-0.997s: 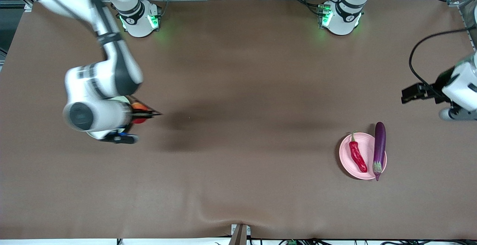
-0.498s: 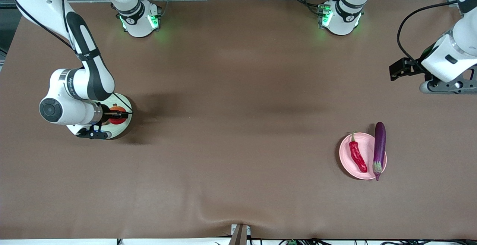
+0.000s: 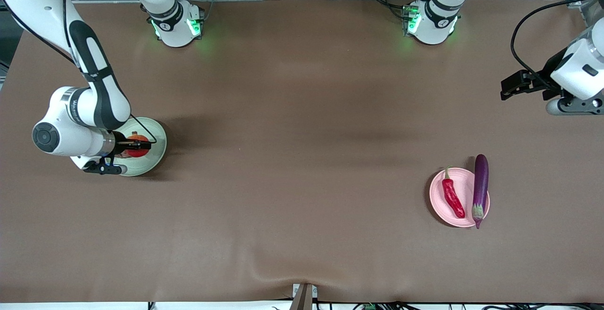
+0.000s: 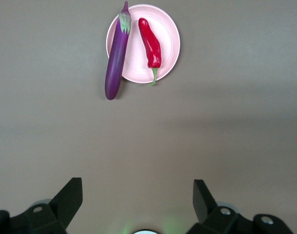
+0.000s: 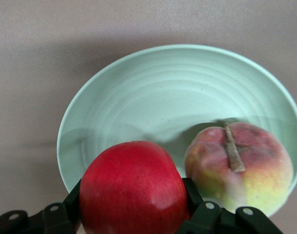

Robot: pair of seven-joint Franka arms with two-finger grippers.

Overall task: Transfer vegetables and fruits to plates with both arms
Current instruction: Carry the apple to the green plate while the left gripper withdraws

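Observation:
My right gripper (image 3: 140,144) is shut on the round red pomegranate (image 3: 136,149) and holds it just over the pale green plate (image 3: 156,146), which lies toward the right arm's end of the table. In the right wrist view the pomegranate (image 5: 133,190) sits between the jaws of the right gripper (image 5: 133,200), beside the yellowish-pink peach (image 5: 238,168) that lies on the green plate (image 5: 163,97). The eggplant (image 3: 480,187) and the red chili (image 3: 453,197) rest on the pink plate (image 3: 436,196). My left gripper (image 3: 512,88) is open and empty over bare table. It shows open in the left wrist view (image 4: 136,195).
The left wrist view shows the eggplant (image 4: 116,58) overhanging the rim of the pink plate (image 4: 168,48), with the chili (image 4: 150,41) beside it. The brown table cover has a fold near the front edge (image 3: 264,272). The arm bases (image 3: 177,27) stand along the table's edge farthest from the front camera.
My right arm has carried the pomegranate toward its end of the table and stopped over the green plate. My left gripper has drawn away from the pink plate, toward the bases' side.

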